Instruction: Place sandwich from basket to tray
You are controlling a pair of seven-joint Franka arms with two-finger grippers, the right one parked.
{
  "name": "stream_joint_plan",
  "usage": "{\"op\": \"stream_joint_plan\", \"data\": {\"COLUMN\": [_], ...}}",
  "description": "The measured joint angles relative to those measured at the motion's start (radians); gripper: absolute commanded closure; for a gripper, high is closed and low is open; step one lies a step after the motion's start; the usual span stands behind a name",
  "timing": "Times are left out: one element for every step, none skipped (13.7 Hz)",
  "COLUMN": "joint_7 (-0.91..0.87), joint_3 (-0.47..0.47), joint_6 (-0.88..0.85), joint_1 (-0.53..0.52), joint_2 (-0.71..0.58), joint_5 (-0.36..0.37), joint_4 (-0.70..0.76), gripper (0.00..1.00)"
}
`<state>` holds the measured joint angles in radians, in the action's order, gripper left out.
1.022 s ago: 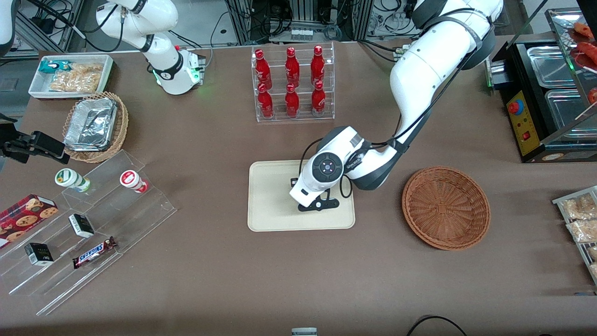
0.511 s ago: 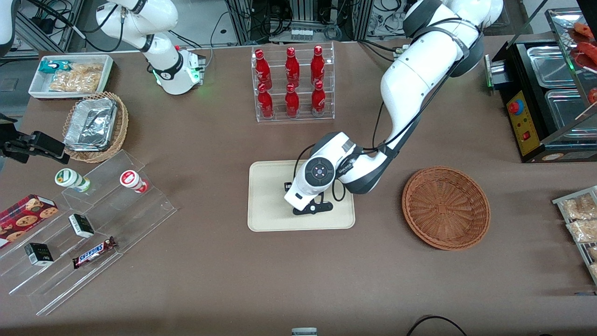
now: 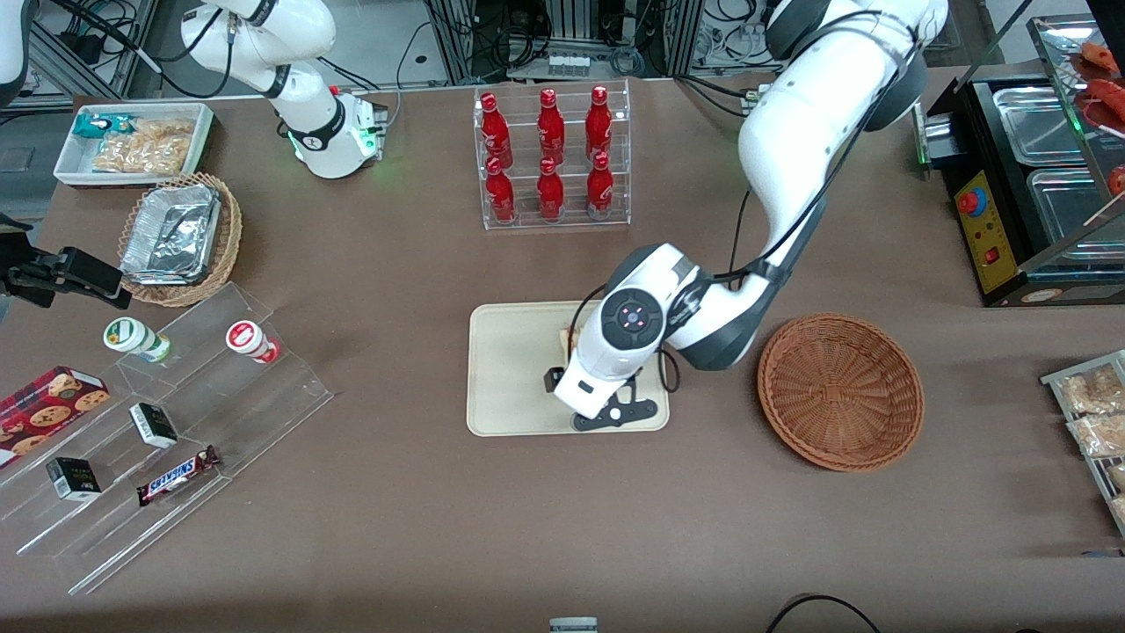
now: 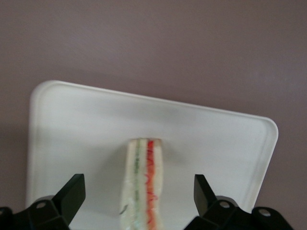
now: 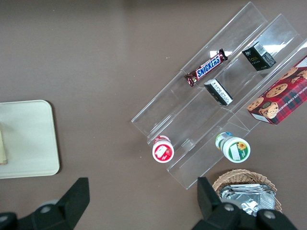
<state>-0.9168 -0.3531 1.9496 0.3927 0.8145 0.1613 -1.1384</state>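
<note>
Sandwich [image 4: 144, 184]: standing on its edge on the tray [image 4: 76, 124]
Gripper [image 4: 139, 199]: above it — fingers spread apart, nothing held
Retreat: rise straight, so neither finger topples it
Basket [image 3: 839, 391]: empty

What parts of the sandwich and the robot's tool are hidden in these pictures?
- Sandwich: front view, the arm covers all but a corner; wrist view, its near end runs off the edge.
- Tool: open over the tray; front view hides its fingertips under the wrist.
- Basket: its base under the rim nearest the camera is hidden.
</note>
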Motion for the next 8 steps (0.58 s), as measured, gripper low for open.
{"op": "stream_joint_plan", "data": {"joint_7": [0.006,0.024,0.055,0.096,0.150,0.208,0.261,0.305], "joint_3": [0.023,0.038,0.046,0.049,0.050,0.051,0.052,0.052], "joint_6": [-0.075,-0.156,-0.223,-0.258,-0.273,-0.284,-0.311,-0.360], "joint_1": [-0.010,-0.030,-0.058,-0.100,-0.152,-0.211,-0.270,-0.325], "joint_2": [-0.048,-0.095,-0.146,-0.201,-0.257,-0.314,-0.369,-0.418], "joint_5": [0.000,0.001,0.002,0.002,-0.002,-0.019,-0.046,-0.062], "joint_4": [0.002,0.001,-0.011,-0.041,-0.082,-0.130,-0.174,-0.206], "gripper": [0.00,0.00,0.00,0.00,0.00,0.00,0.00,0.00]}}
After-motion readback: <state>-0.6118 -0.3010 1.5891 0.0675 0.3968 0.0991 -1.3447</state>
